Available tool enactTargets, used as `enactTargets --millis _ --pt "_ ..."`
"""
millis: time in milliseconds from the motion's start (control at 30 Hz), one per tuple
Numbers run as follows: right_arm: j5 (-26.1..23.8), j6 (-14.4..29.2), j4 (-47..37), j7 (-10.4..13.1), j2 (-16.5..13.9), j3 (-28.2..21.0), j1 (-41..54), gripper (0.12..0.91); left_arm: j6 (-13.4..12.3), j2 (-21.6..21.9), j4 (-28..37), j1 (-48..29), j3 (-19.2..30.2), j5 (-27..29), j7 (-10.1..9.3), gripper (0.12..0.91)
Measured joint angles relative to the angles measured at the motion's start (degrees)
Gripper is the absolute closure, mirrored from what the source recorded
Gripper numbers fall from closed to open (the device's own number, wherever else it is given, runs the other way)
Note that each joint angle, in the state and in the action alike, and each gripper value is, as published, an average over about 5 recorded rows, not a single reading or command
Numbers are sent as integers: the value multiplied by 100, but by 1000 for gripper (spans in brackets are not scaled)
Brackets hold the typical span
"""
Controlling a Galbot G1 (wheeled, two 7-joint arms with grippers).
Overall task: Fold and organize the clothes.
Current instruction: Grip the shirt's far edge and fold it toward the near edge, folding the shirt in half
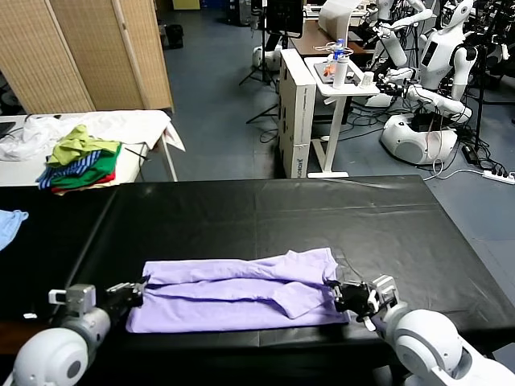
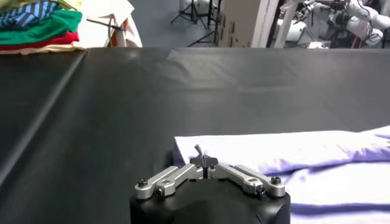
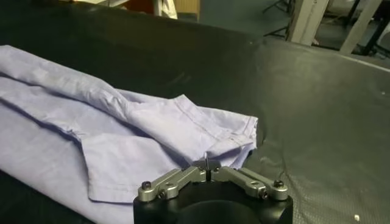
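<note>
On the near part of the black desk (image 1: 265,213) lies the pale lavender short-sleeved T-shirt of thin fabric (image 1: 233,293), folded into a long band, its long axis running left to right along the near edge. Left gripper (image 1: 138,291) is closed, pinching the shirt's left end; right gripper (image 1: 344,293) is closed, pinching the right end. A heap of green, yellow and striped garments (image 1: 79,161) rests on a white table well apart.
</note>
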Motion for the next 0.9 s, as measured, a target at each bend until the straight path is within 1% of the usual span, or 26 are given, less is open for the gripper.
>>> enactTargets --millis 467,733,900 --pt "1 -7 -79 -3 -41 -10 -8 886 6 6 99 176 -83 367 83 885" --pt "-14 -27 -85 -3 -30 -30 -69 886 24 -112 78 302 -71 518 132 885" --pt "-22 -68 -34 2 -38 -21 -121 886 74 -204 50 363 -59 594 123 885"
